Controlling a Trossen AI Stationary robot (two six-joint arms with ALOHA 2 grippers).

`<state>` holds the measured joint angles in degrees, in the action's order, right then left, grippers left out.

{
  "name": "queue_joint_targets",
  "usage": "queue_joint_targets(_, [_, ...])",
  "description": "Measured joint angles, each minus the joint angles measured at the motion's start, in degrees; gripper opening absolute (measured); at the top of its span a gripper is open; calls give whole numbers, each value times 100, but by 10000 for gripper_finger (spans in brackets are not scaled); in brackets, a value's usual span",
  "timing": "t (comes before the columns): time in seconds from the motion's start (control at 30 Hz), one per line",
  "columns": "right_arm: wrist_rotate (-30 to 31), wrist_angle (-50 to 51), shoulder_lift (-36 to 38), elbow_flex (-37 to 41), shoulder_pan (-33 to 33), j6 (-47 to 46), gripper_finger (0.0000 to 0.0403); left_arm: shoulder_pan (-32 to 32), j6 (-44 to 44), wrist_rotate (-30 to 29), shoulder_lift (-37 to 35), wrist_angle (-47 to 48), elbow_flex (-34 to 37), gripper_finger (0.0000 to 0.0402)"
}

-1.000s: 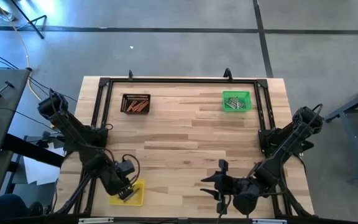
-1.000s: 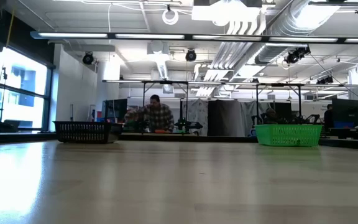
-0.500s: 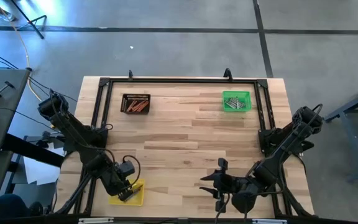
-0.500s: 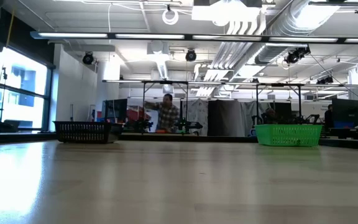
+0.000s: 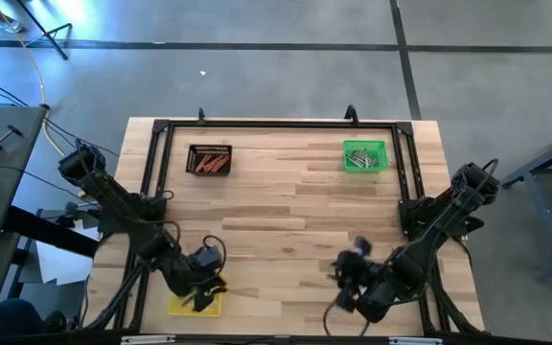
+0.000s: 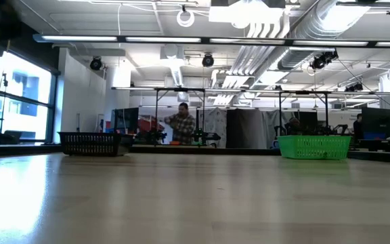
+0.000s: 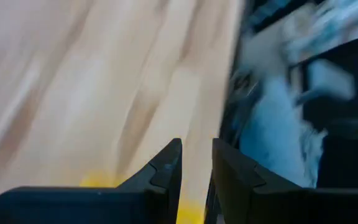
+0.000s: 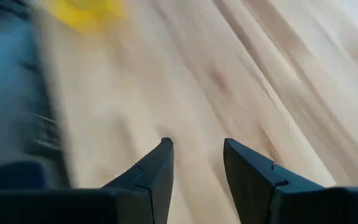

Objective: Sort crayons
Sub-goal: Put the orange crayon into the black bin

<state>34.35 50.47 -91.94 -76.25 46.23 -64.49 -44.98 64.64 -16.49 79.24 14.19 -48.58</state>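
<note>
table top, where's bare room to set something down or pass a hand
The wide wooden middle of the table is bare, bordered by the dark tray and green tray at the far edge. The near edge is crowded: the left gripper over the yellow tray, the right gripper well to the right of it.

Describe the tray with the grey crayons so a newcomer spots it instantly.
On the light wooden table, look along the far edge inside the black metal frame. At its right corner sits a small green plastic tray of grey crayons. The other far tray is dark, the near one yellow.
</note>
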Motion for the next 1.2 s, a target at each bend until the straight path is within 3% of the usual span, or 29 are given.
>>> queue_joint_targets(0.13, [-948,2097,-75,0,6,-1974,133,306,-1526,-557,0,-1225,0,76])
queue_joint_targets(0.27, [-1864,3051,-228,2,142,-2828,133,561,-2696,-993,-2,-2180,0,76])
queue_joint_targets(0.47, [-2600,2919,-341,191,475,-3197,133,840,-3844,-1367,-2,-2754,0,76])
queue_joint_targets(0.7, [-3281,2926,-350,925,733,-3723,133,1119,-4228,-1448,-2,-3060,0,76])
queue_joint_targets(1.0, [-3845,2716,-347,1945,749,-3399,133,1212,-4800,-1432,-2,-3661,2,76])
queue_joint_targets(1.2, [-4315,1583,-105,2726,740,-3067,133,1212,-4983,-1405,-2,-3813,2,76])
